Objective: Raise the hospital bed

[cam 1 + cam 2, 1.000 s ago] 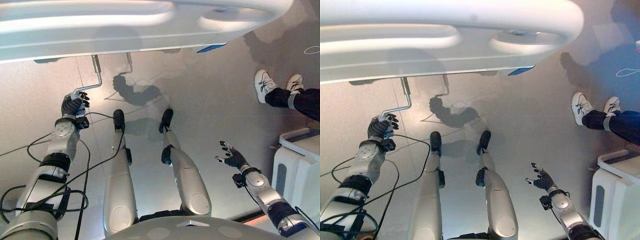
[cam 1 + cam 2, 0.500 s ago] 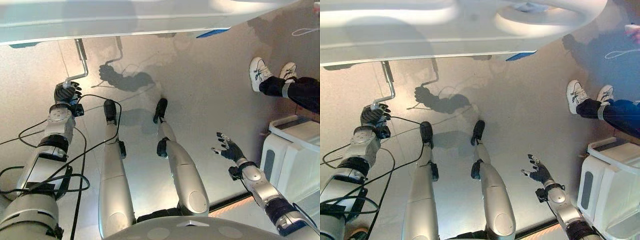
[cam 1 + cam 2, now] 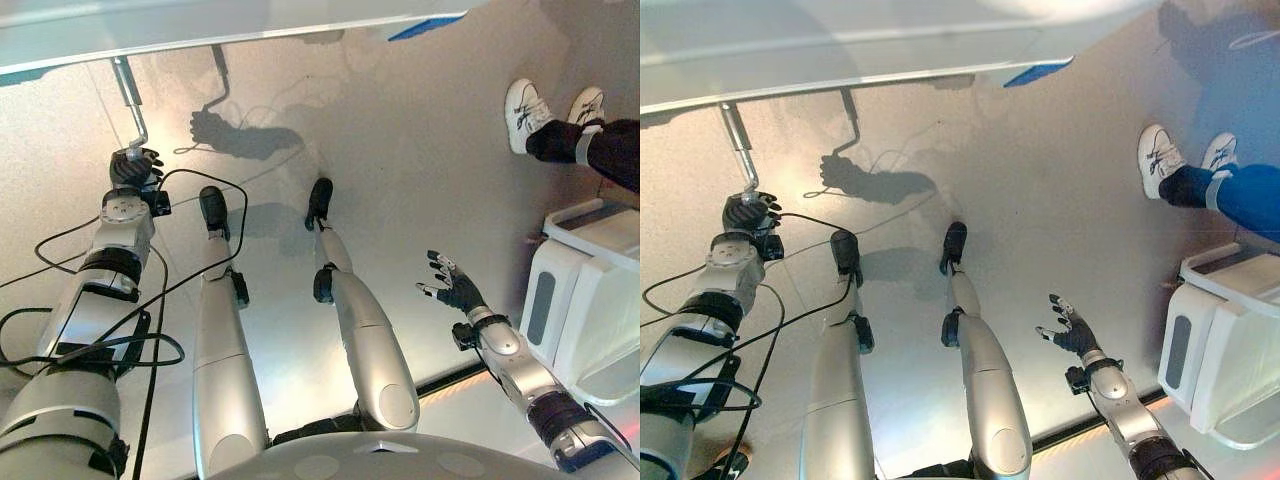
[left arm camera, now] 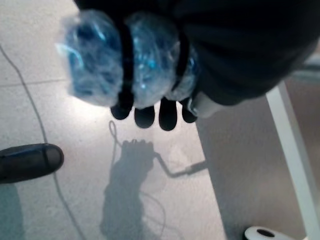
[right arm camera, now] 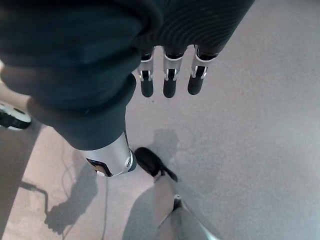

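A pale grey speckled floor (image 3: 420,180) runs under everything, and the white hospital bed (image 3: 200,25) spans the far edge of the left eye view. From the bed's underside, towards the robot's left, a metal crank (image 3: 128,105) slants down and ends at the left hand (image 3: 132,166), whose dark-tipped fingers are curled round the crank's grip. Well away from the bed, on the robot's right, the right hand (image 3: 452,288) hangs over the floor with fingers spread and straight, holding nothing. Beyond it, to the right of the bed, a person's white shoes (image 3: 555,103) and dark trouser legs rest on the floor, and nearer the robot than those stands a white plastic cart (image 3: 590,300). The right eye view gives the same layout: the crank (image 3: 737,145) drops from the bed (image 3: 840,50) into the closed left hand (image 3: 748,212), and the right hand (image 3: 1068,328) is splayed open. In the left wrist view the left hand (image 4: 150,112) shows dark fingertips bent under a crinkly blue-wrapped pad, with the white bed frame (image 4: 295,150) running along one side. In the right wrist view the right hand (image 5: 170,80) has straight fingers over bare floor.
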You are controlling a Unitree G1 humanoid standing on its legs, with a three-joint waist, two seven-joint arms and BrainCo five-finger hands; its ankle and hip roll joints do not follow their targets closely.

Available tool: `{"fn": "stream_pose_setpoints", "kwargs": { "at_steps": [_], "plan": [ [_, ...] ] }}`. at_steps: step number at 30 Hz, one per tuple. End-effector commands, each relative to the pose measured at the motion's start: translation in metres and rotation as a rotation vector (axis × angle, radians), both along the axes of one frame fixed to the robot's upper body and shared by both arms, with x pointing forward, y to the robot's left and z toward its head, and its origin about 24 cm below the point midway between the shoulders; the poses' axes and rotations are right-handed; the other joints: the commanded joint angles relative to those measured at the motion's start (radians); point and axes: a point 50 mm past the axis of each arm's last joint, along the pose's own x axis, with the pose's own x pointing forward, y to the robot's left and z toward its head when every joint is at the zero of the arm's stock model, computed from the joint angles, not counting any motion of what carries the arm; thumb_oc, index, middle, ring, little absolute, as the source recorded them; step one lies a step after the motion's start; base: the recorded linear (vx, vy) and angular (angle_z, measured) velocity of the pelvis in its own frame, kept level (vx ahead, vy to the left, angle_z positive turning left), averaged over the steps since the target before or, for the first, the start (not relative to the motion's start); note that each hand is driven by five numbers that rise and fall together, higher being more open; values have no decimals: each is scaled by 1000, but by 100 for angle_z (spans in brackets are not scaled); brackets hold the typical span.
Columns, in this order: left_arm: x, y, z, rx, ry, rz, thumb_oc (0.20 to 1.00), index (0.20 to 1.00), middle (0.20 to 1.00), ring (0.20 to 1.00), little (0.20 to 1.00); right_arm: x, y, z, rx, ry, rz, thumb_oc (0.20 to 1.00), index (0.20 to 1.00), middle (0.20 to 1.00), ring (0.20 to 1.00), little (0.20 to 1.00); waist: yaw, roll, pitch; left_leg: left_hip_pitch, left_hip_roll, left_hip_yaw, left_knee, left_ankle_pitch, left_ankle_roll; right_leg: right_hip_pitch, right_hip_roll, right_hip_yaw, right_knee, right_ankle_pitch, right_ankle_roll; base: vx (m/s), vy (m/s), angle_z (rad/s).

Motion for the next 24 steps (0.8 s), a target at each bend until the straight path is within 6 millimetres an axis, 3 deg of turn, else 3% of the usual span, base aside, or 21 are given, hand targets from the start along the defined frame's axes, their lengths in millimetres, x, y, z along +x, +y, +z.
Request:
{"fn": "stream_pose_setpoints", "kwargs": {
  "at_steps": [1,6,12,24],
  "plan": [
    [17,-18,33,39,-103,-47,200,200,200,200,200,-3,-14,12,-35,-46,0,1000,1000,1000,1000,1000,-7,22,46,66,-59,33,-169,53,44,-19,-17,-11,149,-91,97,0,-32,-9],
    [25,-36,42,46,-137,-94,200,200,200,200,200,1,-12,18,-42,-76,11,1000,1000,1000,1000,1000,-30,36,37,47,-49,52,-133,39,46,-63,-12,16,186,-99,88,-3,-47,-17],
    [29,-55,36,45,-147,-165,200,200,200,200,200,-1,-14,15,-82,-57,29,1000,1000,1000,1000,1000,-50,52,25,64,-37,83,-129,34,40,-71,5,48,196,-103,80,9,-56,-21],
    [23,-113,-4,-65,-142,-363,200,200,200,200,200,-16,-36,-3,-187,61,3,1000,1000,1000,1000,1000,-71,139,12,209,-34,142,-159,26,28,7,40,94,213,-136,56,-3,-30,-13]
  ]
}}
